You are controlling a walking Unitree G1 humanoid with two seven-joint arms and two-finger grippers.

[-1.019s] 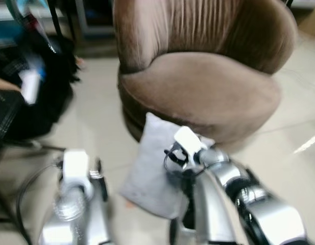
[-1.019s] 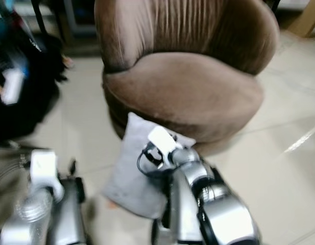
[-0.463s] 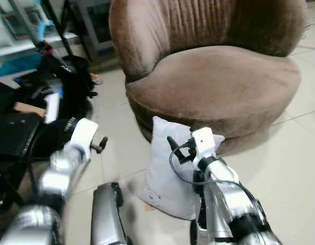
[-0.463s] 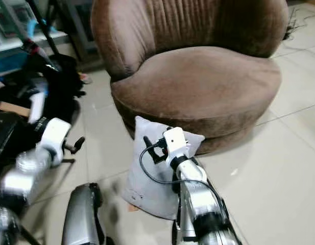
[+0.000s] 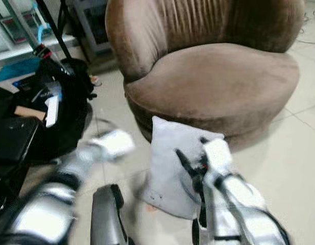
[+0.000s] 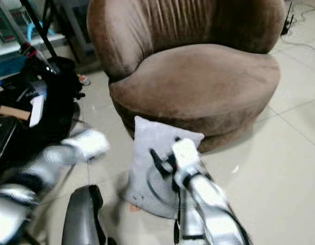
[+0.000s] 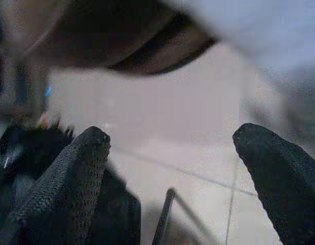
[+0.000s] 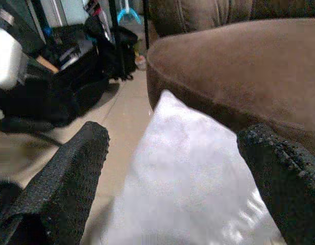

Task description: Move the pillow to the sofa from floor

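1. Pillow [image 5: 172,168]: pale grey, standing on edge on the tiled floor [image 5: 295,168], its far side leaning against the base of the brown sofa [image 5: 213,81]. Not yet lifted. The upright lean leaves its top edge and both faces open to a grab from the near side.

2. Right gripper [image 8: 172,168]: in front of the pillow on its near side. The right wrist view looks straight at the pillow's top corner between the two black fingers [image 8: 65,173], which stand wide apart with the fabric between them in line of sight. Contact cannot be confirmed; the head views are motion-blurred here. Judgement: the spread suits a thick, soft pillow, set up to straddle the top edge before closing.

3. Left gripper [image 7: 172,178]: to the left of the pillow, over bare floor; arm heavily blurred in the head views. Left wrist view shows its fingers apart, holding nothing, with tile and the sofa's dark base beyond.

4. Clutter: black bags [image 5: 55,112] at far left, well apart from the pillow.

5. Stage, as judged: approach, grasp not made. The sofa seat is bare, so the drop spot is open. Risk: a one-corner pinch may let the pillow sag or slip.
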